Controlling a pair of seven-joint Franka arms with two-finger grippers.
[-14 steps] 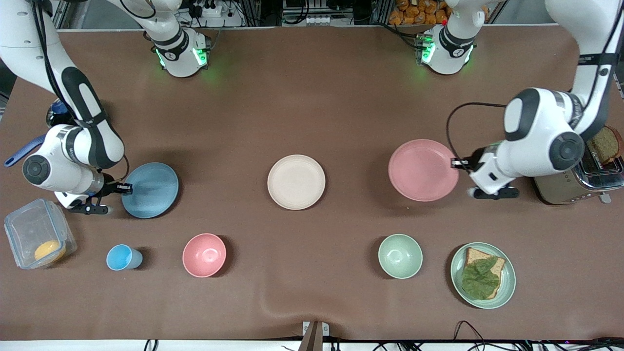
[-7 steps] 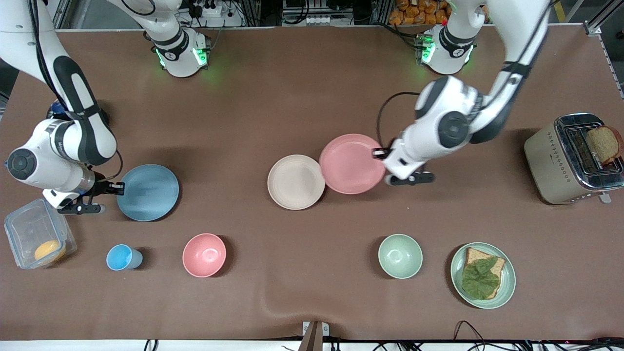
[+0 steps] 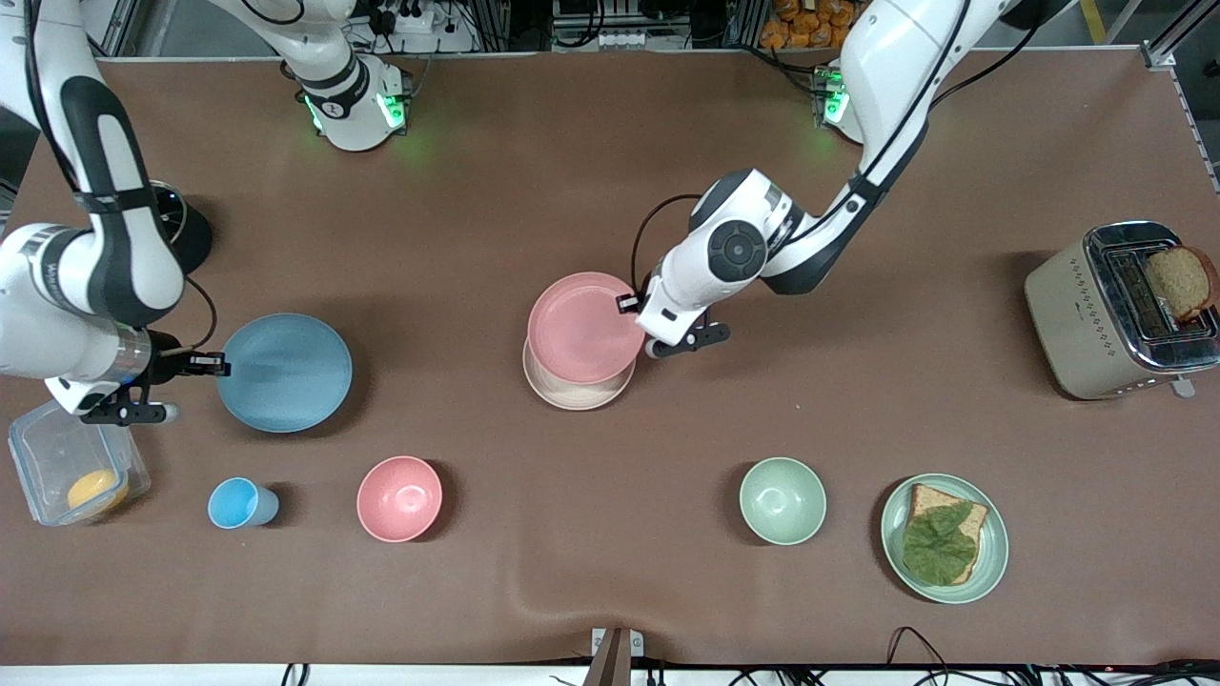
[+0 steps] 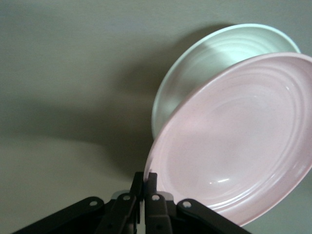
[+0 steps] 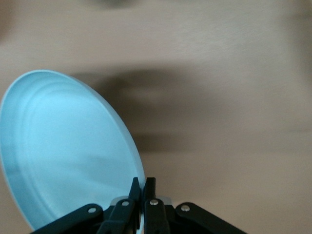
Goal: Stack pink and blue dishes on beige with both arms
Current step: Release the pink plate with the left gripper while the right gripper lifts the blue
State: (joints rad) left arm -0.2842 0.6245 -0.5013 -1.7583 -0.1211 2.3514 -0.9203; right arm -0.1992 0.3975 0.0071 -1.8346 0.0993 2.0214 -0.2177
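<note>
My left gripper point(image 3: 631, 303) is shut on the rim of the pink plate point(image 3: 583, 328), holding it in the air over the beige plate point(image 3: 579, 393), which shows only as a crescent under it at the table's middle. In the left wrist view the pink plate point(image 4: 239, 141) tilts above the beige plate point(image 4: 214, 58), its rim pinched in the left gripper point(image 4: 145, 183). My right gripper point(image 3: 212, 362) is shut on the rim of the blue plate point(image 3: 284, 373), held toward the right arm's end of the table. The right wrist view shows the blue plate point(image 5: 63, 151) clamped in the right gripper point(image 5: 142, 187).
A small blue cup point(image 3: 238, 503), a pink bowl point(image 3: 399, 498), a green bowl point(image 3: 782, 500) and a green plate with bread and a leaf point(image 3: 944, 537) line the table nearest the camera. A clear lidded box point(image 3: 71, 467) sits under the right wrist. A toaster point(image 3: 1115, 310) stands at the left arm's end.
My left arm has swung the pink plate from beside the toaster to over the beige plate. The right arm has shifted the blue plate slightly toward its own end of the table.
</note>
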